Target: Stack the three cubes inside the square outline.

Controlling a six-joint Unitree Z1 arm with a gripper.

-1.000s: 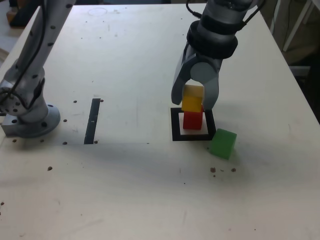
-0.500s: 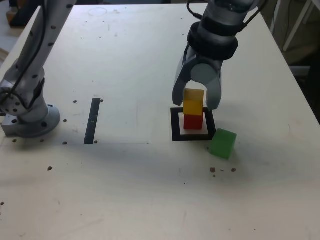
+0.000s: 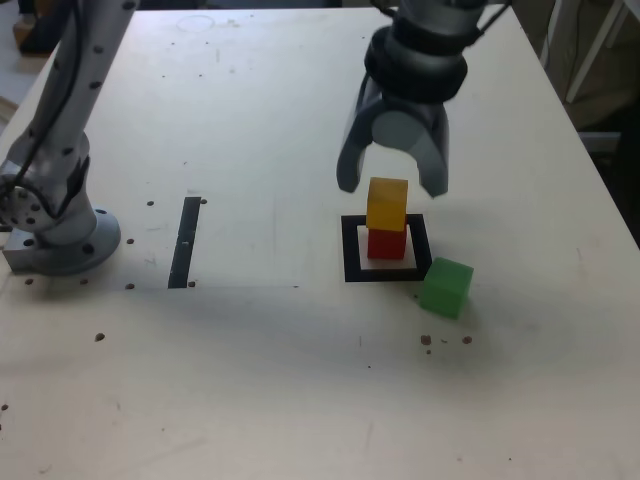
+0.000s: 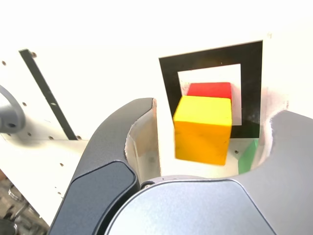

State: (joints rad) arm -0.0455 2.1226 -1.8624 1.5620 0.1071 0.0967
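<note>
**Tool open above a two-cube stack; third cube outside the outline**

Your arm reaches down from the top of the exterior view, wrist pointing at the counter (image 3: 260,400). The tool (image 3: 392,187) hangs with its two jaws spread wide, one on each side of the stack's top, and it grips nothing. In the wrist view the tool (image 4: 205,147) shows clear gaps between both jaws and the yellow cube.

Left to right in the exterior view, you have:
- The arm's grey base (image 3: 60,235) at the counter's left edge.
- One narrow black strip (image 3: 185,242) lying flat, well apart from the cubes.
- One square outline (image 3: 350,262), holding the stack on its pale centre.
- One red cube (image 3: 386,243) inside the outline, with one yellow cube (image 3: 387,204) resting on it. The yellow cube sits just below the jaw tips and between them, touching neither.
- One green cube (image 3: 445,287) on the counter just beside the outline's near right corner, outside it.

Count: three cubes, two stacked, one loose.
</note>
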